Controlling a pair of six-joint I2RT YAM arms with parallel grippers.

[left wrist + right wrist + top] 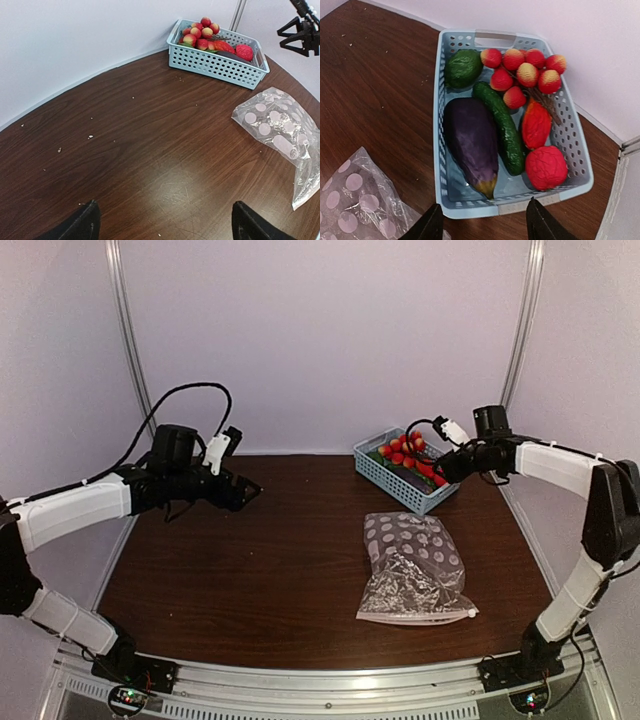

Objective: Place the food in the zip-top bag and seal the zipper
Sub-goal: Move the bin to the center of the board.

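- The light-blue perforated basket [438,125] stands at the far right of the dark wooden tabletop [250,570], and all the food lies inside it.
- In the basket, the dark purple eggplant [470,140] lies lengthwise along one long wall, with the green cucumber [505,130] just beside it and touching it.
- A small dark green piece [462,68] sits in the basket's far corner, beyond the eggplant.
- The cluster of cherry tomatoes [525,72], red fading to yellow, is heaped at that same far end of the basket, next to the green piece.
- The red pepper [536,125] lies on the far side of the cucumber from the eggplant. A bumpy round red piece [546,167] rests in the basket's near corner, just past the pepper.
- The right tool [484,204] hovers over the near end of the basket. Its fingers are about half open with nothing between them, and it touches no food.
- The zip-top bag [415,565], clear, crinkled and dotted with white, lies flat on the tabletop near the basket, on the side toward the arm bases and apart from it.
- The zipper [420,618] runs along the bag's edge farthest from the basket. I cannot tell whether it is pressed shut.
- The left tool [165,210] hangs above bare wood, well apart from the basket. Its fingers are parted and it holds nothing.
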